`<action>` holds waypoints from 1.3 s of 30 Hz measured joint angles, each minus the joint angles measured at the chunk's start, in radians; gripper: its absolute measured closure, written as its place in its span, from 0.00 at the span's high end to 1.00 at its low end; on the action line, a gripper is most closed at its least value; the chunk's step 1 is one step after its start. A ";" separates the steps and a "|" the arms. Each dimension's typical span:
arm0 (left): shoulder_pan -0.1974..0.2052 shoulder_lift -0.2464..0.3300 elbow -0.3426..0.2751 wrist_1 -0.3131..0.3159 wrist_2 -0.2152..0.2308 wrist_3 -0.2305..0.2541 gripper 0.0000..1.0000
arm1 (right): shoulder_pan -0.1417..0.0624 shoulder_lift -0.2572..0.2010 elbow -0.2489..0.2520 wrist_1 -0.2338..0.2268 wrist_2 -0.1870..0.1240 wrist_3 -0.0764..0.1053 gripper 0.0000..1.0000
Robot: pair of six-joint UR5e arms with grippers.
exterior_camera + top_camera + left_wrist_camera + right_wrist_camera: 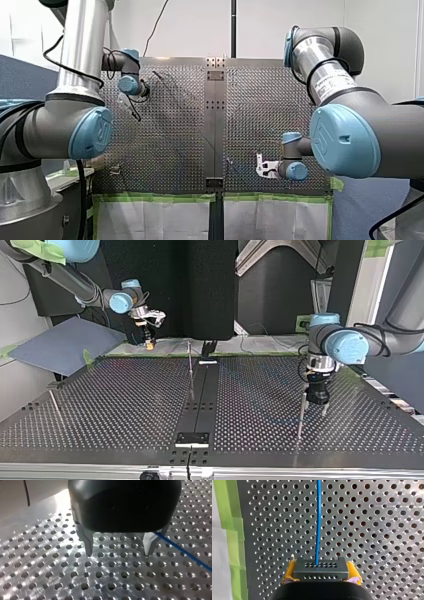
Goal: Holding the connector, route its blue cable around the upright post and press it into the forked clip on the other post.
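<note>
Connector (321, 570) and cable are in my right arm's charge: my right gripper (321, 565) pinches the black block between its yellow pads, and the blue cable (318, 522) leaves the block's middle and runs straight ahead, low over the perforated counter (374, 530). In the top view this gripper hangs at the counter's far edge, on the view's left.

My left gripper (119, 551) is spread, its metal fingers pointing down close to the counter with nothing between them. The cable passes the outer side of one finger — not through the gap. The top view shows this gripper just beside a thin upright post (301, 412); another slim post (190, 367) stands near the middle. I cannot tell from these pictures which post carries the forked clip.

Routing looks barely begun, since the cable shows no bend around anything. To do it well, I judge the pinch on the connector should stay square and firm, so the block does not twist as load comes on. The sweep should hold the cable lightly taut and low enough to meet the post's shaft rather than slip over its top. Slack is the likely trouble — a loose cable could ride up or snag my left gripper's finger. At the clip, the cable should line up with the slot before it is pressed down.
</note>
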State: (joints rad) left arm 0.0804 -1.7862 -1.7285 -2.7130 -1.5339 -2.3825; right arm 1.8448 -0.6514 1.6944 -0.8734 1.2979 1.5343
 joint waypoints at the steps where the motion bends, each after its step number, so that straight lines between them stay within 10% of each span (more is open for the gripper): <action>1: 0.004 0.000 -0.006 0.004 0.010 -0.010 1.00 | 0.000 0.000 0.000 0.000 0.000 0.000 0.00; 19: 0.024 0.087 -0.104 0.137 0.144 -0.170 1.00 | 0.000 0.000 0.000 0.003 0.000 0.000 0.00; 30: 0.041 0.169 -0.184 0.093 0.083 -0.261 1.00 | 0.000 0.000 0.000 0.005 0.000 0.002 0.00; 39: 0.042 0.234 -0.249 0.066 0.055 -0.226 1.00 | 0.000 0.000 -0.001 0.005 0.000 0.004 0.00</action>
State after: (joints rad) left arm 0.1223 -1.5520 -1.9780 -2.6465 -1.4785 -2.6086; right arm 1.8448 -0.6514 1.6931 -0.8684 1.2979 1.5382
